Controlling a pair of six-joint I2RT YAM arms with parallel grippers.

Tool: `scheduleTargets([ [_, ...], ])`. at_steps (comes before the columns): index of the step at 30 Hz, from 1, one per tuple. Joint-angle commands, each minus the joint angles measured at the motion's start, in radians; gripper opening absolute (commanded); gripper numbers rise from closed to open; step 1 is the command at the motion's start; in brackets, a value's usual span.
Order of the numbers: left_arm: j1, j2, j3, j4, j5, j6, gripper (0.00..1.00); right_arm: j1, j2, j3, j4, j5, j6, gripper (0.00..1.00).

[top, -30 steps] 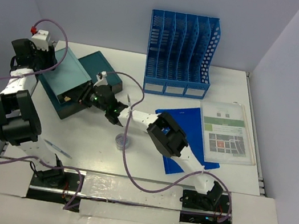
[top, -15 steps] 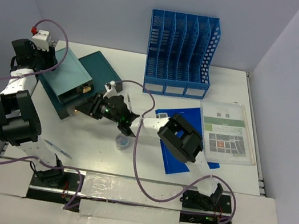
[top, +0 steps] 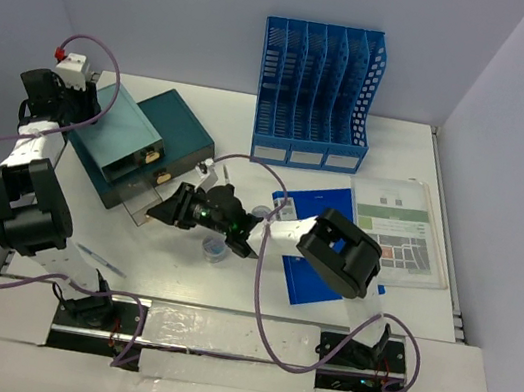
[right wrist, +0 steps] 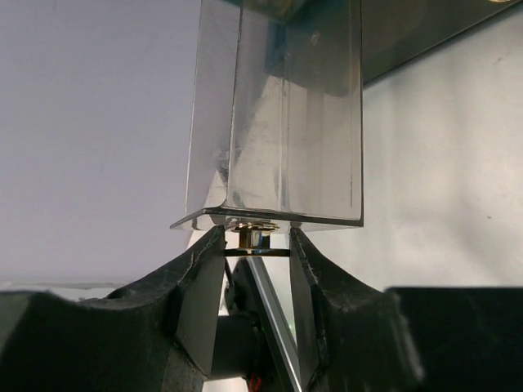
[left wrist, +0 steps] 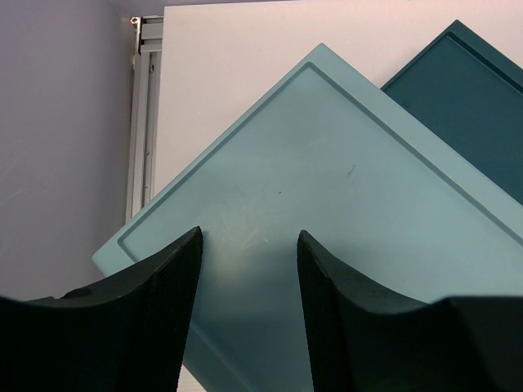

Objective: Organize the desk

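1. Desk surface (top: 404,150) fills the middle of the overhead view, with lavender walls round it. On it are a blue file rack (top: 315,94) at the upper centre, a blue folder (top: 337,232) and a printed sheet (top: 400,231) at the right, a small dish (top: 217,248) near the centre and a pen (top: 97,257) at the lower left.
2. Change: a second ago the right claw (top: 171,212) sat against the front of the teal drawer box (top: 120,136) at the left. It has since drawn back toward the lower centre, bringing a clear drawer (top: 152,204) out with it.
3. The right claw is clamped on the gold knob (right wrist: 253,237) at the drawer's front. In its wrist view the transparent tray runs up and away from the fingers (right wrist: 203,269).
4. The left claw (left wrist: 249,261) has not moved. Its fingers are apart over the box's pale lid; whether they touch it I cannot tell.
5. Judgement: the drawer now stands open, probably to receive loose items. Nothing has been stowed yet.
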Motion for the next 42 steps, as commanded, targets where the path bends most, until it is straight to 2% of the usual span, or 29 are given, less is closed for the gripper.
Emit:
scheduleTargets([
  [1, 0.007, -0.003, -0.028, -0.088, -0.009, 0.011, 0.57, 0.013, -0.070, -0.017, -0.005, -0.037, -0.119, 0.54],
  [5, 0.007, -0.004, -0.024, -0.094, -0.006, 0.012, 0.57, 0.015, -0.093, -0.009, -0.049, -0.065, -0.176, 0.94],
  [6, 0.006, -0.006, -0.024, -0.095, -0.006, 0.012, 0.57, 0.014, -0.102, -0.012, -0.064, -0.065, -0.193, 1.00],
  [9, 0.008, -0.016, -0.024, -0.100, -0.003, 0.015, 0.57, 0.019, -0.166, -0.036, -0.120, -0.043, -0.273, 1.00],
  [12, 0.008, -0.030, -0.024, -0.106, 0.005, 0.017, 0.57, 0.038, -0.256, -0.048, -0.233, 0.024, -0.426, 1.00],
  [18, 0.008, -0.077, -0.017, -0.132, 0.014, -0.005, 0.60, 0.051, -0.396, -0.062, -0.347, 0.015, -0.736, 1.00],
  [20, 0.008, -0.103, -0.007, -0.153, 0.020, -0.012, 0.60, 0.020, -0.413, 0.010, -0.506, 0.012, -0.827, 1.00],
  [22, 0.006, -0.129, -0.003, -0.162, 0.032, -0.017, 0.61, -0.010, -0.418, 0.088, -0.682, 0.087, -0.914, 1.00],
  [26, 0.008, -0.159, 0.008, -0.176, 0.038, -0.024, 0.61, -0.087, -0.431, 0.149, -0.821, 0.240, -0.924, 1.00],
  [28, 0.007, -0.179, 0.010, -0.193, 0.037, -0.025, 0.61, -0.168, -0.386, 0.197, -0.913, 0.263, -0.884, 1.00],
  [31, 0.008, -0.206, 0.000, -0.207, 0.039, -0.023, 0.61, -0.218, -0.291, 0.309, -1.011, 0.320, -0.860, 0.98],
  [34, 0.009, -0.252, -0.007, -0.242, 0.025, -0.007, 0.61, -0.246, -0.138, 0.449, -1.123, 0.358, -0.867, 0.86],
  [37, 0.012, -0.295, -0.019, -0.263, 0.001, 0.018, 0.61, -0.249, -0.032, 0.582, -1.222, 0.312, -0.871, 0.79],
  [39, 0.025, -0.331, -0.049, -0.281, -0.010, 0.044, 0.61, -0.261, 0.089, 0.678, -1.298, 0.261, -0.866, 0.78],
  [42, 0.052, -0.379, -0.092, -0.291, -0.012, 0.078, 0.61, -0.279, 0.187, 0.791, -1.385, 0.235, -0.850, 0.77],
])
